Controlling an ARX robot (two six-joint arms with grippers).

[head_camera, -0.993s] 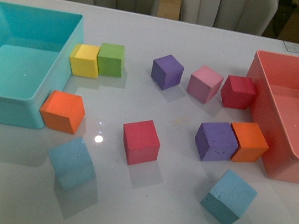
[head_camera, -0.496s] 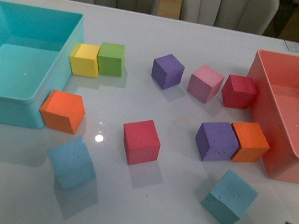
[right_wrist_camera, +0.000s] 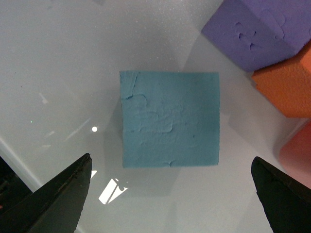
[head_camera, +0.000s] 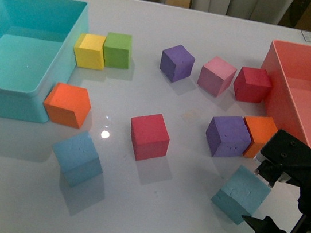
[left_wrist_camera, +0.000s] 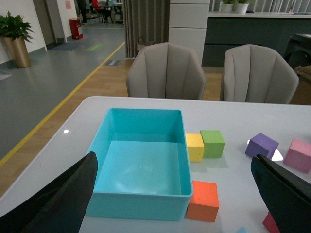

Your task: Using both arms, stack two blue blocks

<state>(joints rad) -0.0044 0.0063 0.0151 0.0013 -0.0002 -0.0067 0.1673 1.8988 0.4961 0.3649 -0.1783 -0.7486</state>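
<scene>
My right claw (head_camera: 261, 198) gapes wide, empty, straddling one blue block (head_camera: 241, 193) at lower right without touching. It's a cube, no long axis, skewed, corner toward me. The other blue block (head_camera: 78, 158) sits lower left.

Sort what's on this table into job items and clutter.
For the job: left blue block, right blue block, left gripper, right gripper.
Lying about: turquoise bin, salmon bin, yellow cube, green cube, pink cube, two purple cubes, two orange cubes, two red cubes.
</scene>
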